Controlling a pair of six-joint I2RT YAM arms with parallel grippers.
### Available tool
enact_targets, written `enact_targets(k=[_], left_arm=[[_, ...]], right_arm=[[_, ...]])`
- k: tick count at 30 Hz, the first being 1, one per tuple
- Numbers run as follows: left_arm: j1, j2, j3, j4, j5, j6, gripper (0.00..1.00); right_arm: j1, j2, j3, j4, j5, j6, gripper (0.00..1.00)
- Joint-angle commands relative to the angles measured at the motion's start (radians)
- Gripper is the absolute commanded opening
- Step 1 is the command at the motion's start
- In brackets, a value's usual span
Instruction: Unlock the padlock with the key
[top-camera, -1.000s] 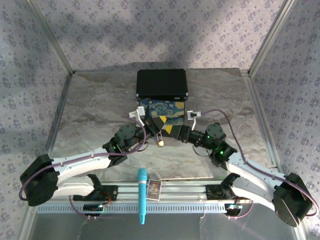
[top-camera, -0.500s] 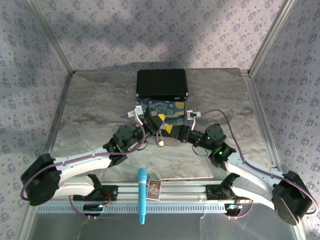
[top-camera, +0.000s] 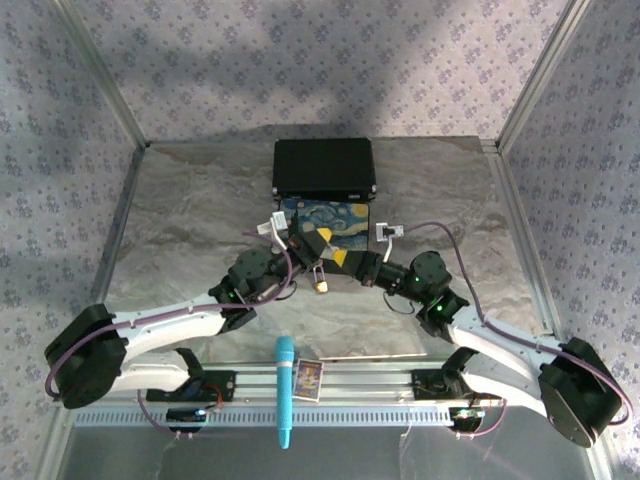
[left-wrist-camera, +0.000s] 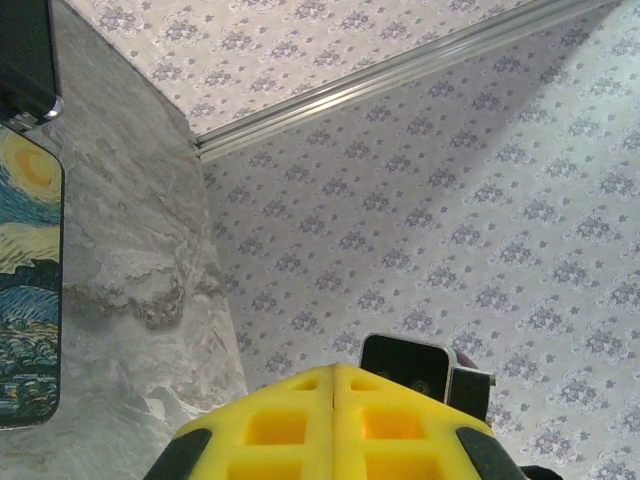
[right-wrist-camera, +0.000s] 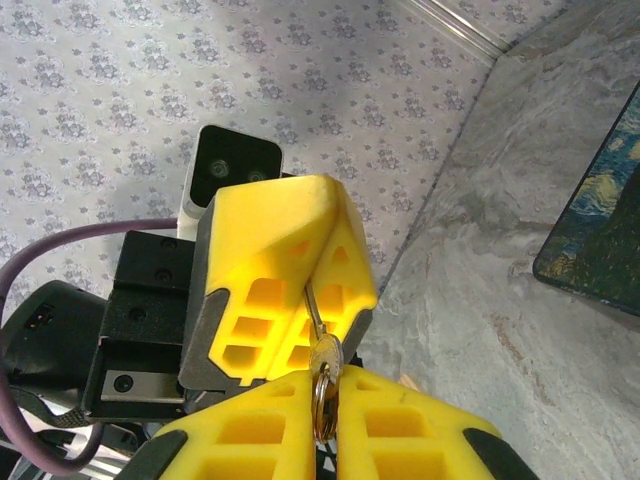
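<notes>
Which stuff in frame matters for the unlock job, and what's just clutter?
Job:
- padlock, between the two arms
- key, its blade running into the shut left gripper
- key ring, pinched in the right gripper

Lying about:
- black case
- painted box
- teal pen-like stick
- small picture card

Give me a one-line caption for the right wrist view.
Jaws of the right gripper pinch the key, opposite the shut left gripper.

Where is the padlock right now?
In the top view the padlock is mid-table, just below where the left gripper and right gripper meet, in front of the painted box.
</notes>
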Motion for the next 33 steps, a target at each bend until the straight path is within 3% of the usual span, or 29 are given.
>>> enact_targets(k=[1,4,7,9,20,22,25,26,29,30,31,33], left_arm=[[0.006,0.015,-0.007,0.029,0.010,-0.012,0.00],[0.006,0.024,-0.012,0.048,0.014,-0.025,0.00],[0.006,0.025,-0.013,0.048,0.020,-0.026,0.00],[0.006,0.023,-0.012,0.052,0.023,-0.024,0.00],[0.007,0.017,-0.022,0.057,0.020,-0.033,0.00],[0.009,0.004,-0.018,0.026,0.015,-0.031,0.00],[0.011,-0.024,0.001,-0.071,-0.001,-0.015,0.00],[0.012,-0.031,0.013,-0.106,-0.003,-0.009,0.10],[0.012,-0.056,0.038,-0.212,-0.025,0.004,0.63],[0.012,-0.067,0.037,-0.231,-0.039,0.003,0.76],[0.013,-0.078,0.037,-0.258,-0.061,0.003,0.84],[0.015,-0.103,0.048,-0.338,-0.090,0.011,0.91]], right_arm=[[-0.005,-0.018,-0.014,0.042,0.021,-0.005,0.12],[-0.005,-0.019,-0.014,0.038,0.026,-0.009,0.12],[-0.006,-0.011,-0.009,0.034,0.033,-0.006,0.26],[-0.008,-0.006,-0.002,0.026,0.032,-0.008,0.27],[-0.007,0.008,-0.002,0.043,0.028,-0.012,0.06],[-0.008,0.006,-0.004,0.042,0.029,-0.012,0.00],[-0.008,-0.004,-0.005,0.027,0.030,-0.016,0.00],[-0.007,-0.006,-0.006,0.018,0.033,-0.021,0.00],[-0.008,-0.026,-0.005,-0.028,0.042,-0.031,0.00],[-0.009,-0.033,-0.006,-0.045,0.044,-0.031,0.00],[-0.010,-0.043,-0.006,-0.069,0.049,-0.029,0.00],[-0.010,-0.057,-0.006,-0.103,0.060,-0.026,0.00]])
